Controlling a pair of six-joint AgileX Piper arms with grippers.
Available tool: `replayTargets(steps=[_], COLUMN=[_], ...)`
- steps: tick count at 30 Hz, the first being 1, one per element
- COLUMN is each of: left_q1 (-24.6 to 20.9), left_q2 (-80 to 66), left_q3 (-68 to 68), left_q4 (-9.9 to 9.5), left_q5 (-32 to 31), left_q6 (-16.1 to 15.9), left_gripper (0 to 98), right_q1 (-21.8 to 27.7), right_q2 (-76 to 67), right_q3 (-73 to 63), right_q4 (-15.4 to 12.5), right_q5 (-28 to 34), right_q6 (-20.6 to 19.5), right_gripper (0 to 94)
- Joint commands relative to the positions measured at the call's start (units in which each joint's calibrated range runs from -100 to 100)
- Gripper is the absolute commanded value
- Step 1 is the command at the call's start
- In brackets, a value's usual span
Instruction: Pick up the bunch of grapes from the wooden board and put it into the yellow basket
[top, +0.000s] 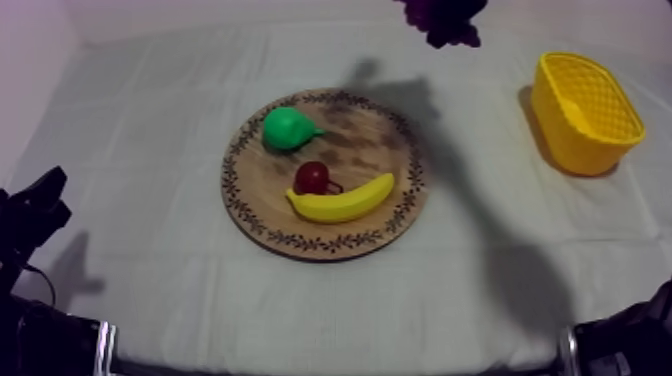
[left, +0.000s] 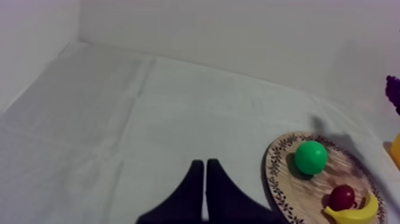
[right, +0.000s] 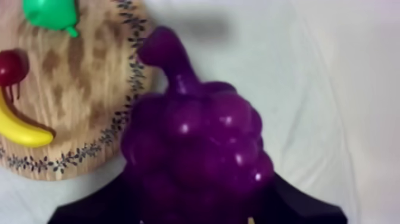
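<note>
From above, the bunch of grapes (top: 446, 22) is cut off by the far edge of the view, a dark purple lump up in the air beyond the wooden board (top: 258, 192) and left of the yellow basket (top: 585, 112). The right wrist view shows it close: the right pincer (right: 199, 192) is clamped on the bunch's broad end, and one black finger (right: 83, 208) shows on each side with the tips buried behind the fruit. The bunch's long axis runs straight out from the pincer. Its thick stem (right: 165, 50) points away, over the patterned rim of the board and the bare cloth (right: 333, 89) beside it. Whether it hangs upright or tilted I cannot tell.

The left wrist view catches a sliver of the grapes and a scrap of basket at the picture's border. There the left pincer (left: 205, 186) has its fingers pressed together in a narrow wedge gripping nothing, raised above the tabletop (left: 119, 119) well to the left of the board.

On the board lie a pear (top: 288, 128) at the far left, a small red fruit (top: 312, 177) and a banana (top: 342, 202) touching it on the near side. A broad shadow (top: 470, 210) crosses the board's right rim.
</note>
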Motion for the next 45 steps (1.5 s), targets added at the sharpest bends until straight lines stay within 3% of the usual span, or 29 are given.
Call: replayTargets(steps=[1,28,45], left_q1=[-0.01,-0.01,-0.01], left_q2=[0.0,0.0,0.0], left_q3=[-0.02,-0.02,-0.02], left_q4=[-0.02,-0.02,-0.02], left_q5=[0.0,0.0,0.0], left_q6=[0.0,0.0,-0.04], left_gripper=[0.1,0.1,0.1], right_q1=[1.28,17.24,22.74], right_q2=[-1.81,-16.15,-12.94], right_q3=[1.17,17.82,31.92], right_q4=[0.18,6.48,11.86], right_q5=[-1.31,-15.49,-22.14], right_q6=[-1.87,-17.86,-21.73], right_gripper=[31.1,31.3,32.3])
